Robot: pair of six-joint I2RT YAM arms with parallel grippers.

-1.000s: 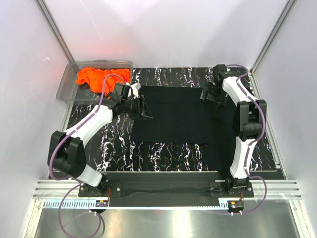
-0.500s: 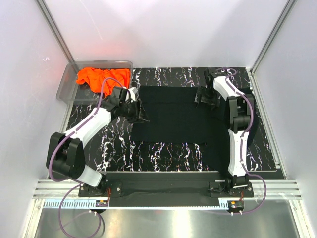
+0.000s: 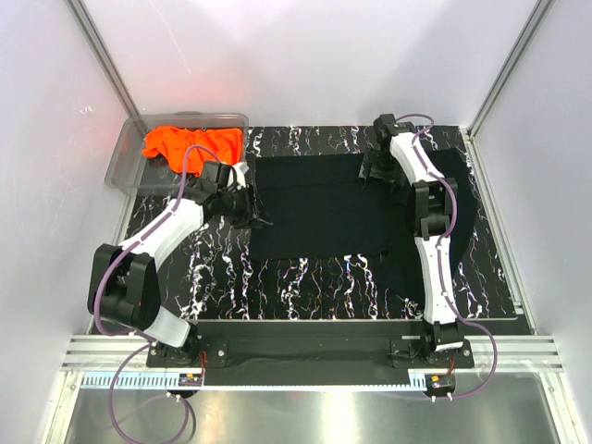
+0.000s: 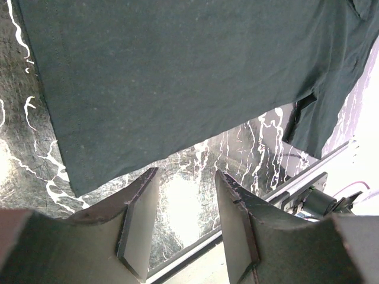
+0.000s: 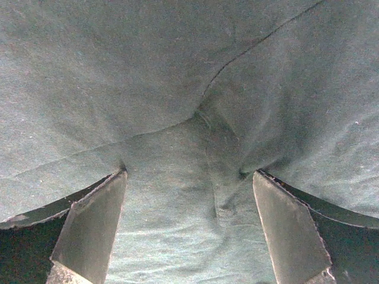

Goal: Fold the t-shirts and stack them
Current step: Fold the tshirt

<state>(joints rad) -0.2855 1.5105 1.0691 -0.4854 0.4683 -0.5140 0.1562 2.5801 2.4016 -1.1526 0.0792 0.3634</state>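
**Ana:** Starting far left: a clear bin (image 3: 120, 165) sits at the back corner of the marbled surface (image 3: 222, 277), with the orange t-shirt (image 3: 190, 141) bunched up in it.

**Ben:** And the left hand (image 3: 257, 207)?

**Ana:** It's right at the left edge of the black t-shirt (image 3: 324, 208), which lies spread flat across the middle of the surface. In the wrist view, its fingers (image 4: 139, 219) stand apart with nothing between them (just bright marble showing through the gap). The shirt's edge lies just beyond the tips.

**Ben:** So nothing held there. Moving right?

**Ana:** The black cloth runs on beneath the right arm, toward the surface's right side. The right hand (image 3: 370, 172) is low over the shirt's far right part.

**Ben:** Has it got a grip?

**Ana:** No. In its own camera the fingers (image 5: 89, 225) are spread wide. Dark fabric fills everything between them, creased and puckered near the tips but not pinched. Whether the tips actually press the cloth, I can't tell.
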